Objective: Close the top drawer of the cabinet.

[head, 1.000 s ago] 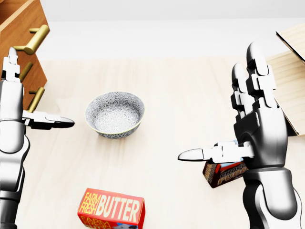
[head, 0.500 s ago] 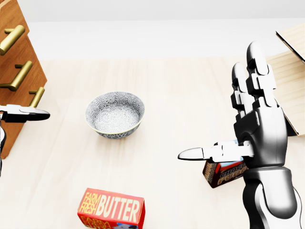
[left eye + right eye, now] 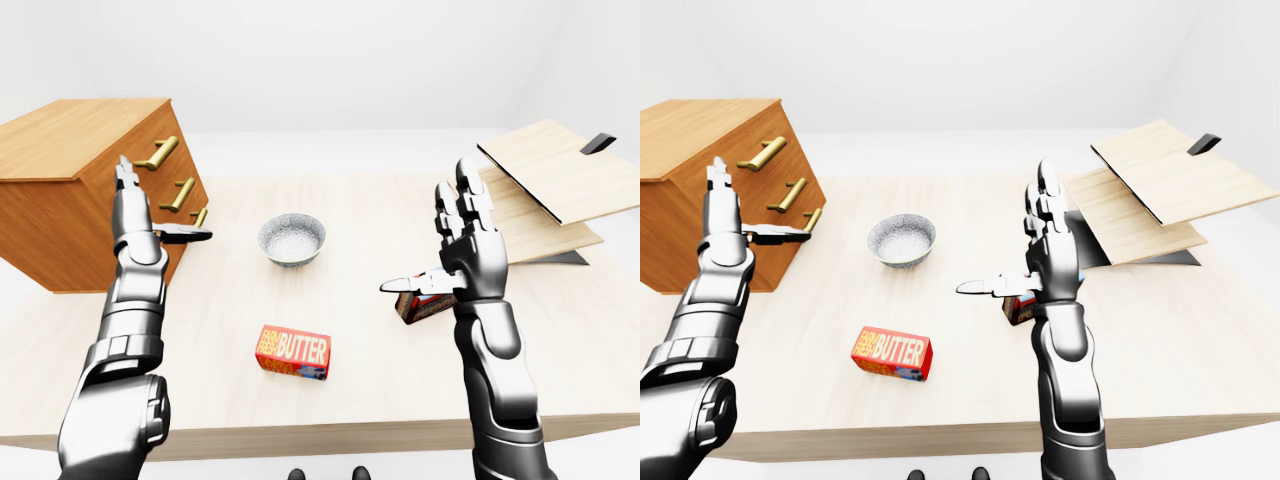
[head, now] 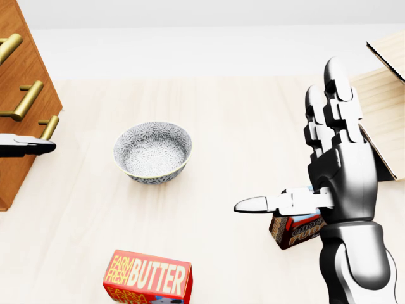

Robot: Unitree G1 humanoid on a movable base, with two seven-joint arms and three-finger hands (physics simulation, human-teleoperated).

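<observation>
Nearest the robot, a butter box (image 3: 293, 352) is lying on the table (image 3: 350, 400), and just beyond it, toward the right of the left-eye view, a small dark carton (image 4: 296, 231) is standing partly hidden behind the right hand (image 4: 329, 171). That hand is hovering above the table with its fingers spread wide and upright and its thumb pointing left, gripping nothing. Farther out, near the table's middle, a patterned bowl (image 4: 152, 152) is sitting apart from everything else. On the left, the left hand (image 3: 140, 215) is also standing open, fingers up and thumb jutting right, holding nothing; it is hanging just beside the cabinet (image 3: 70, 190) face, level with the lower handles, though whether it is touching the wood I cannot tell. The cabinet is resting at the far left of the table, and its top drawer (image 3: 755, 150), marked by the uppermost brass handle (image 3: 761, 153), is looking flush with the drawers beneath it, so the push is probably done or very nearly so; what is left, I judge, is confirming the drawer is seated and drawing the hand away. At the far right, light wooden boards (image 3: 545, 185) are leaning in a stack.
</observation>
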